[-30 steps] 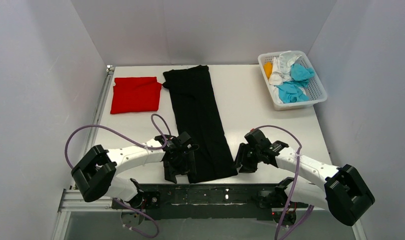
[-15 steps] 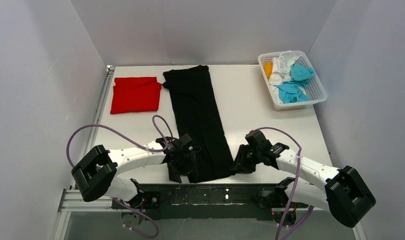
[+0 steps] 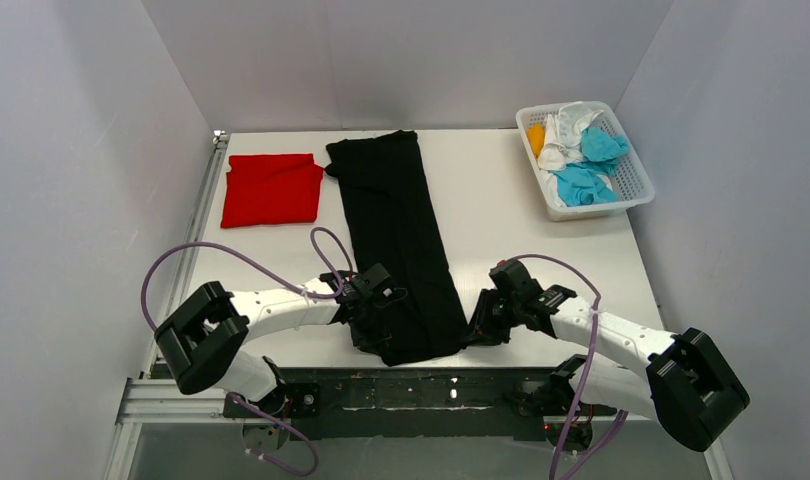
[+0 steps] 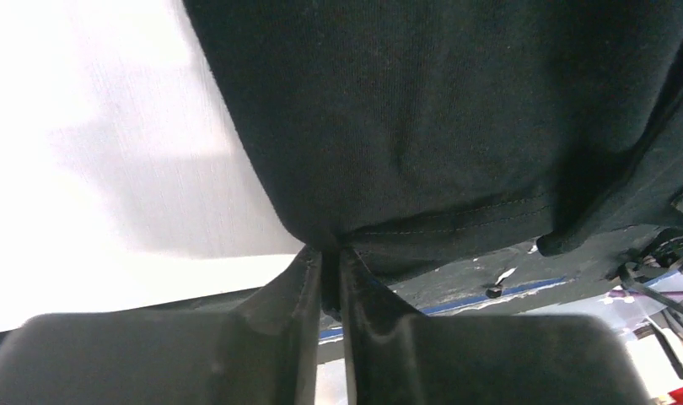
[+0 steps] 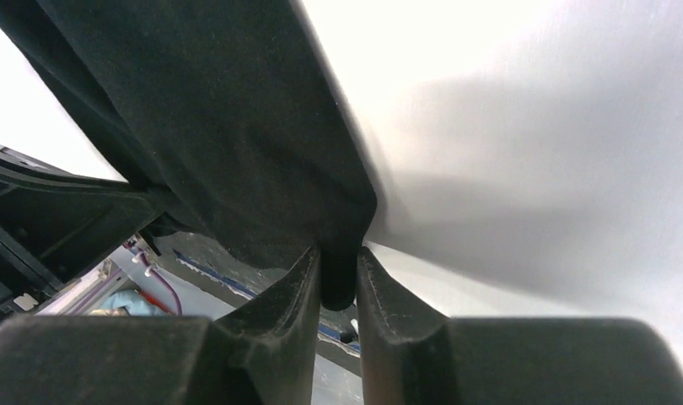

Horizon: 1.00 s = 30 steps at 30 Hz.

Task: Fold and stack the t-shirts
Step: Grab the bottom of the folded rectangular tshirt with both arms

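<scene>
At the near end of the black t-shirt (image 3: 396,235), both hands are already on the job. The shirt lies on the bench (image 3: 511,215) as a long narrow strip. Its long axis runs from the near edge off to the far edge, with the far end leaning a bit left.

The left hand (image 3: 369,338) has the black t-shirt's near-left corner and the right hand (image 3: 473,333) has the near-right one, so neither arm is closer. Each sits right at its own corner. Both wrist views show the fingers closed with a fold of black hem pinched between them, and the near end looks a bit gathered up.

The rest of the shirt stretches straight away from the two hands. My guess is the next move carries that hem along the long axis toward the far end to halve the strip. They'd have to travel evenly or the fold goes skewed.

Just left of the black t-shirt's far half sits the red t-shirt (image 3: 271,188), folded flat and about touching it at one corner. Well off to the right of the far end is a white basket (image 3: 636,185) holding bunched-up shirts (image 3: 581,180) in cyan, white and orange.

Labels: nothing readable anywhere. The shirt is plain, with just hem stitching showing in the left wrist view.
</scene>
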{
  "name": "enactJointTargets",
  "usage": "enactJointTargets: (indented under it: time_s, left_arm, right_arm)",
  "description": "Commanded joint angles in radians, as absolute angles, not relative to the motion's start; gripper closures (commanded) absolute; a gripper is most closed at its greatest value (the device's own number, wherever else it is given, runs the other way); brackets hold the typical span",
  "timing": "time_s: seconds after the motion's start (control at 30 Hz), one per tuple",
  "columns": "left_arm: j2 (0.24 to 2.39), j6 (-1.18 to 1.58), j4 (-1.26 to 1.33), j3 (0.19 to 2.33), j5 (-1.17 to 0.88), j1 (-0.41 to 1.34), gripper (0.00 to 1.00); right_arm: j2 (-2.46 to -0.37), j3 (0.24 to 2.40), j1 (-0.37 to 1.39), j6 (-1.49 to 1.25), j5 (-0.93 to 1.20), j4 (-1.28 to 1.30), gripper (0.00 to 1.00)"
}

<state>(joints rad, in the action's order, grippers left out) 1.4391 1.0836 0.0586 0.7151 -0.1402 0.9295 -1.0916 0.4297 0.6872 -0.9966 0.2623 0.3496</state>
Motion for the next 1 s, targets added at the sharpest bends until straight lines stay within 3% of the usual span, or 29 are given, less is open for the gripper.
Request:
enactJointTargets:
  time_s: [0.0,0.07,0.1,0.53,0.73,0.97]
  left_arm:
    - [1.434,1.063,-0.042,0.701,-0.143,0.928,0.99]
    - [1.413,1.065,-0.052,0.688,-0.15,0.928,1.0]
    - [1.402,1.067,-0.06,0.681,-0.154,0.927,1.0]
    - [1.188,1.11,-0.074,0.546,-0.2,0.962,1.0]
    - [1.171,1.117,-0.076,0.574,-0.201,0.97,1.0]
    - [1.098,1.041,-0.235,0.699,-0.041,0.962,1.0]
  right_arm:
    - [-1.102,0.441,0.686,-1.014,0.274,0.306,0.76]
    - [-1.104,0.448,0.686,-1.015,0.272,0.312,0.95]
    - [-1.098,0.445,0.686,-1.018,0.272,0.317,0.99]
    - [-0.9,0.271,0.751,-1.188,0.43,0.312,0.99]
    - [-0.931,0.374,0.777,-1.152,0.384,0.375,0.99]
    - [-0.961,0.581,0.778,-1.07,0.229,0.5,0.99]
